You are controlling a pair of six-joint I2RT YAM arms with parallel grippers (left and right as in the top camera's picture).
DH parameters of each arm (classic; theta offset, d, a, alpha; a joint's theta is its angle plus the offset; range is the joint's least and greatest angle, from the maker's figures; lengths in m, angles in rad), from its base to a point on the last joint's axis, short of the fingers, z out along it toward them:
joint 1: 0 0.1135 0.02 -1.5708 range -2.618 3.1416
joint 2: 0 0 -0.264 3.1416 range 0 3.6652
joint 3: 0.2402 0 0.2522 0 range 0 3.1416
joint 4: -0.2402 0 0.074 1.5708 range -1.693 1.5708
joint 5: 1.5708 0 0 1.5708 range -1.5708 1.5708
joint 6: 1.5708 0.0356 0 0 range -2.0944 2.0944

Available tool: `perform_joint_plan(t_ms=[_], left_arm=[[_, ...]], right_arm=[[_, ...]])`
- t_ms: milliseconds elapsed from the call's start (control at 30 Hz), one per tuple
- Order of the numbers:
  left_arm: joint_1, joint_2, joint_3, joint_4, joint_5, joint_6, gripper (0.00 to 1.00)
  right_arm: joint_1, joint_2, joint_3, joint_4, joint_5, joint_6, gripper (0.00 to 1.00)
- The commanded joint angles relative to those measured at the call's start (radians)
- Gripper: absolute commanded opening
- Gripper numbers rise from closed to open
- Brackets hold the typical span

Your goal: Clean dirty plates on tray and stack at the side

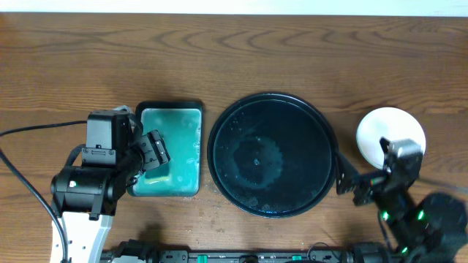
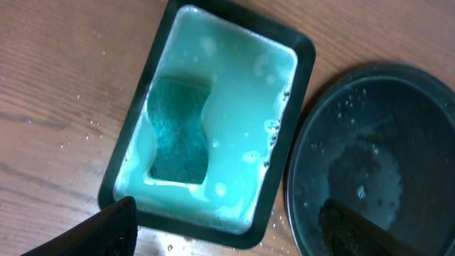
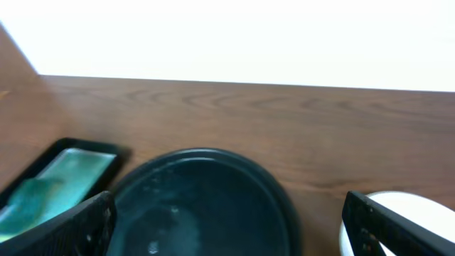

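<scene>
Black tray (image 1: 272, 117) lies bare, plates (image 1: 391, 128) piled at its right; with our left claw (image 2: 227, 213) and right claw (image 3: 229, 206) both wide and empty, we should lift away without nudging them.

The left fingers (image 1: 156, 146) hang over the left part of the rectangular teal tray (image 1: 183, 120), which holds pale liquid. To their right, the round black tray (image 1: 270, 102) lies wet on the counter (image 1: 234, 51). The right fingers (image 1: 344, 181) stand spread apart just beside its right rim. A white plate (image 1: 391, 124) sits near them, farther right.
</scene>
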Motion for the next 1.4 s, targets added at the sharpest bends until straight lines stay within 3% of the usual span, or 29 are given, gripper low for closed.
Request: perform_joint_plan(t_ms=[0,200,433,567,1367], left_arm=[[0.003,0.004,0.02,-0.005,0.006,0.013,0.82],[0.003,0.004,0.02,-0.005,0.006,0.014,0.82],[0.003,0.004,0.02,-0.005,0.006,0.013,0.82],[0.003,0.004,0.02,-0.005,0.006,0.014,0.82],[0.003,0.003,0.02,-0.005,0.006,0.014,0.81]], right_arm=[[-0.003,-0.178,-0.174,0.042,0.101,-0.013,0.99],[-0.002,-0.356,-0.404,0.152,0.117,-0.005,0.99],[0.002,-0.353,-0.584,0.372,0.11,0.018,0.99],[0.002,-0.353,-0.718,0.597,0.11,0.018,0.99],[0.002,-0.352,-0.718,0.582,0.126,0.014,0.99]])
